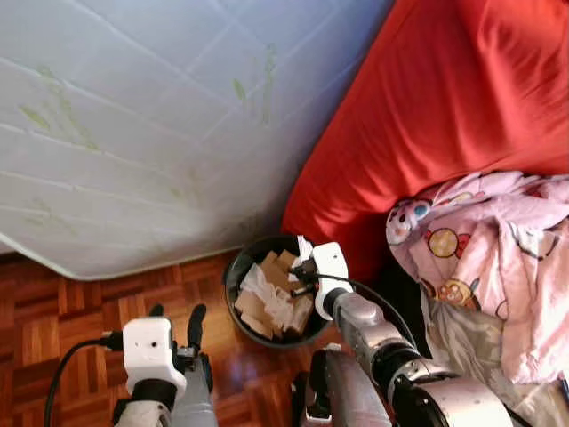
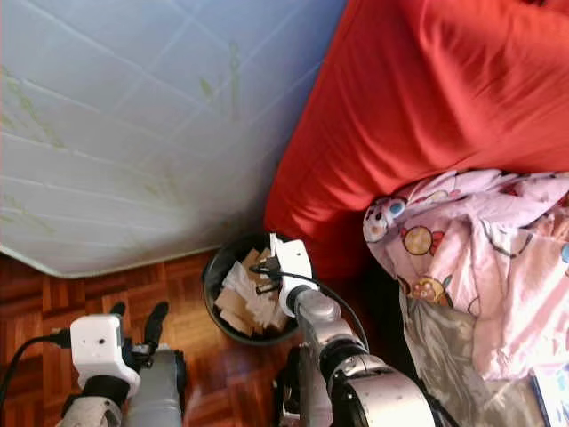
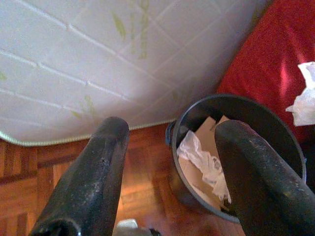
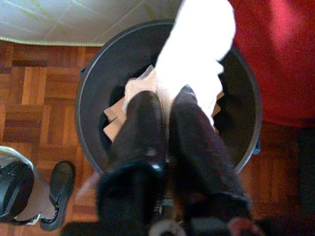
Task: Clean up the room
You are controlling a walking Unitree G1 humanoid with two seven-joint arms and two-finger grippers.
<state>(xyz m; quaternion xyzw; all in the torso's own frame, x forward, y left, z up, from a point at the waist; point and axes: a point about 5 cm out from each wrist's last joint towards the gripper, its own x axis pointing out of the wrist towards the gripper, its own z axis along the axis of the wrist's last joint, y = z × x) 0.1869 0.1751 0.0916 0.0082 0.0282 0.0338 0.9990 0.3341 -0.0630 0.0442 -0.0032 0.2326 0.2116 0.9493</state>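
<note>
While a white tissue (image 4: 199, 54) is pinched between the closed fingers of the right gripper (image 4: 170, 101), it is held directly above a dark bin (image 1: 238, 267) on the parquet floor (image 1: 53, 311). Cardboard scraps (image 1: 253, 307) and crumpled paper (image 3: 204, 160) are seen inside the bin, which is set against a red bedcover (image 1: 444, 107) and beside a pale quilted mattress (image 1: 133, 116). The left gripper (image 3: 170, 182) is held low nearby, jaws apart, nothing between them. A pink blanket (image 1: 498, 258) is heaped to the right.

Bin (image 1: 238, 267) on floor (image 1: 53, 311) between mattress (image 1: 133, 116) left, cushion (image 1: 444, 98) right.
</note>
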